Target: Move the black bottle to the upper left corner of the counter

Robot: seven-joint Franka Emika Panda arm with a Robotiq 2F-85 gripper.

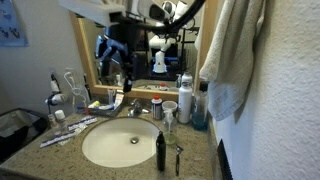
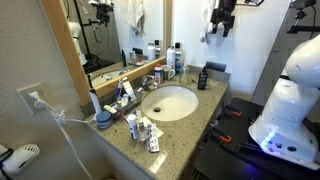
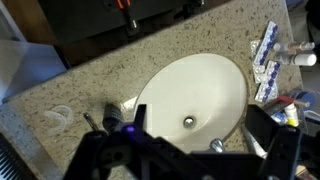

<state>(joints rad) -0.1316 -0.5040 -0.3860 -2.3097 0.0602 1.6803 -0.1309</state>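
1. The gripper (image 3: 192, 150) is closest to the wrist camera. It is a dark shape along the bottom of the frame. Its two fingers (image 3: 100, 160) are spread wide apart and hold nothing.
2. In an exterior view the gripper (image 2: 222, 20) hangs at the top of the frame, high above the counter (image 2: 190, 122).
3. The black bottle (image 1: 160, 150) stands up straight at the bottom middle of the frame. It is just beside the front rim of the white sink (image 1: 105, 145).
4. In the wrist view the black bottle (image 3: 110, 116) is at the lower left, beside the sink's edge and close to one finger.
5. In an exterior view the black bottle (image 2: 202, 78) stands right of the middle, near the edge of the counter.
6. A silver spray can (image 1: 185, 97), a blue bottle (image 1: 198, 112) and a cup (image 1: 169, 110) stand close together right of the middle. A towel (image 1: 228, 50) hangs above them.
7. Small packets (image 3: 265, 60) lie on the counter at the upper right of the wrist frame.
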